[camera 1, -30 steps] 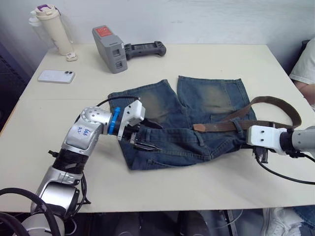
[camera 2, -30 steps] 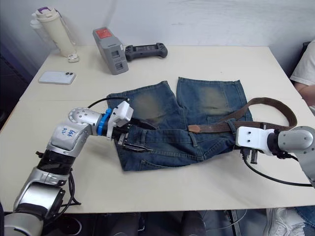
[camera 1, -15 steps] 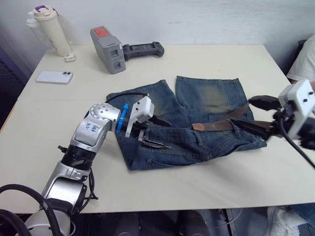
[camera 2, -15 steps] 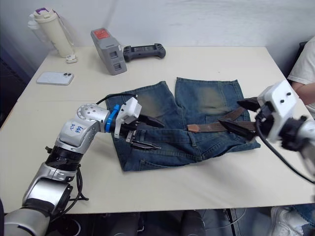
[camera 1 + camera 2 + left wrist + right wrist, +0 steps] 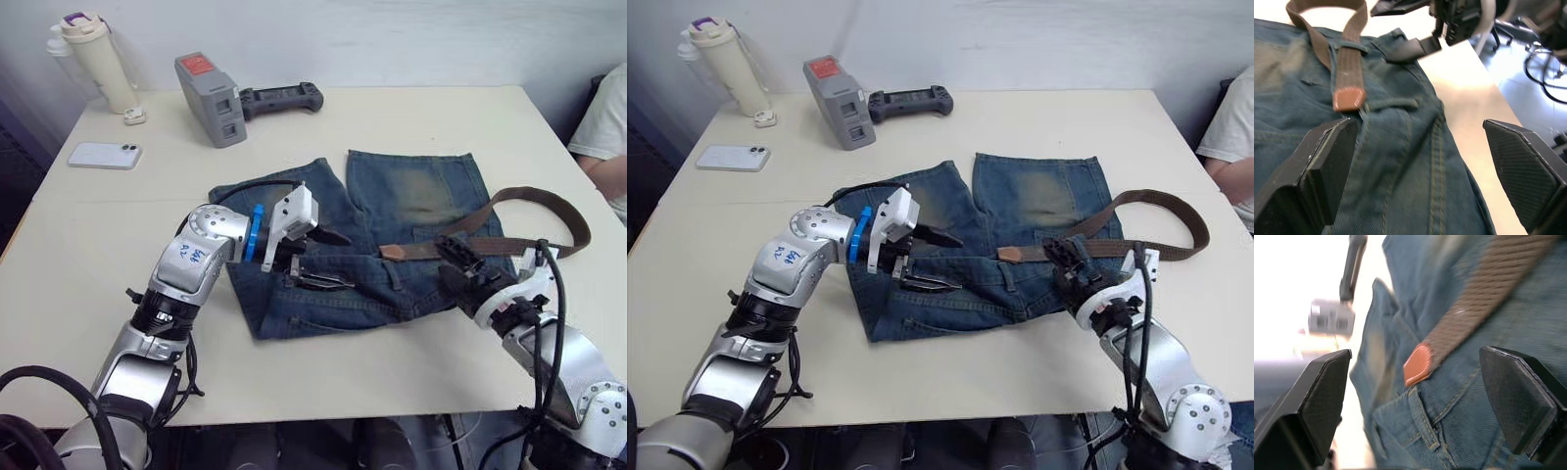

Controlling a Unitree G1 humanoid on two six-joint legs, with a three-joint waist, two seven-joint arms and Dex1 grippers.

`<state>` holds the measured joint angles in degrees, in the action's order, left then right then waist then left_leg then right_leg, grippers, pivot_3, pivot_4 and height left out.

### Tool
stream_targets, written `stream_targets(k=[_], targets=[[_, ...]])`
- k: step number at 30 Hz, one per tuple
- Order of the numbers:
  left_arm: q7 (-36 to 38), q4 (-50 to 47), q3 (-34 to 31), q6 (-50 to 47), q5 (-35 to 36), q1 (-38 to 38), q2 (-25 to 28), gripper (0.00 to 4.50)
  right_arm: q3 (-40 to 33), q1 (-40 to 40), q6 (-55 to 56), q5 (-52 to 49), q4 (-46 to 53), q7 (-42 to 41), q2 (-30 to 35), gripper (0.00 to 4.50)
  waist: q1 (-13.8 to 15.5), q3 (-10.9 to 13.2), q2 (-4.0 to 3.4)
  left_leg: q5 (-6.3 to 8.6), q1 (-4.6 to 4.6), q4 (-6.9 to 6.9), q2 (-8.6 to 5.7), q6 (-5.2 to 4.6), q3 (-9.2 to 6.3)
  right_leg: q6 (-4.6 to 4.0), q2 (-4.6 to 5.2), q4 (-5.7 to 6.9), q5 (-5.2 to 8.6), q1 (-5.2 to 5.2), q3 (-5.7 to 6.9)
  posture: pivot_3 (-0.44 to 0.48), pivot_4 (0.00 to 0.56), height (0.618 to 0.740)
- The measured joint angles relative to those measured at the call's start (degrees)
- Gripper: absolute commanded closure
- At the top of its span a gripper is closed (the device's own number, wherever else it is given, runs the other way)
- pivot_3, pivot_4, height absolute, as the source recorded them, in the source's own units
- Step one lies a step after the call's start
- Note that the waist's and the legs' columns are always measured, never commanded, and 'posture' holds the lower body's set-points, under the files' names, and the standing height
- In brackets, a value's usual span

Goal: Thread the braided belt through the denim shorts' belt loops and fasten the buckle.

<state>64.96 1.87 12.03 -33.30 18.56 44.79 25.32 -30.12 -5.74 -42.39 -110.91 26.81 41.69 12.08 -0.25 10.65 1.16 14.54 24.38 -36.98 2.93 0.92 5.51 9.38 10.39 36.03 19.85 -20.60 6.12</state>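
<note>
Denim shorts (image 5: 377,245) lie mid-table (image 5: 411,117), braided belt (image 5: 490,230) across the waistband toward the right edge. Both grippers, left (image 5: 323,259) and right (image 5: 458,266), gape empty over denim. Phone (image 5: 104,155), bottle (image 5: 90,59), and grey device (image 5: 209,98) occupy the far-left corner.

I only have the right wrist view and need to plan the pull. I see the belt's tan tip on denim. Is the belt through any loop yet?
Observer: Yes, the braided belt passes under one belt loop, just behind the tan tip.
Operator: Where does the rest run?
Observer: It arcs off the denim shorts onto the table on the robot's right, then doubles back.
Operator: And the left gripper?
Observer: The left gripper hovers open over the waistband, left of the tip.
</note>
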Motion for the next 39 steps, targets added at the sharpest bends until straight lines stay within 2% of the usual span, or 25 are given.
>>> stream_targets(k=[5,19,39], targets=[[-1.08,-0.01,-0.18,-0.01,0.00,0.02,0.03,0.00,2.18,-0.30,4.94,-0.80,-0.40,-0.23,1.72,0.05,0.16,0.00,0.00,0.00,0.01,-0.02,0.00,0.00,0.01,0.00,0.00,-0.03,0.00,0.00,-0.01,0.000,0.150,0.740],[-2.40,0.00,-0.22,0.75,-0.47,0.06,0.59,0.00,8.76,-1.21,8.25,0.38,-9.37,-6.43,5.36,0.05,0.25,0.00,0.00,0.00,0.01,-0.03,0.00,0.00,0.02,0.00,0.00,-0.03,0.00,0.01,0.00,0.000,0.150,0.740],[-3.60,0.03,-0.18,0.91,-0.91,1.51,0.63,0.00,9.13,-8.94,8.60,8.90,-24.28,-21.33,3.95,0.05,0.16,0.00,0.00,0.00,-0.02,-0.10,0.01,0.00,0.02,0.00,0.00,0.01,0.00,0.05,0.00,0.000,0.150,0.740]])
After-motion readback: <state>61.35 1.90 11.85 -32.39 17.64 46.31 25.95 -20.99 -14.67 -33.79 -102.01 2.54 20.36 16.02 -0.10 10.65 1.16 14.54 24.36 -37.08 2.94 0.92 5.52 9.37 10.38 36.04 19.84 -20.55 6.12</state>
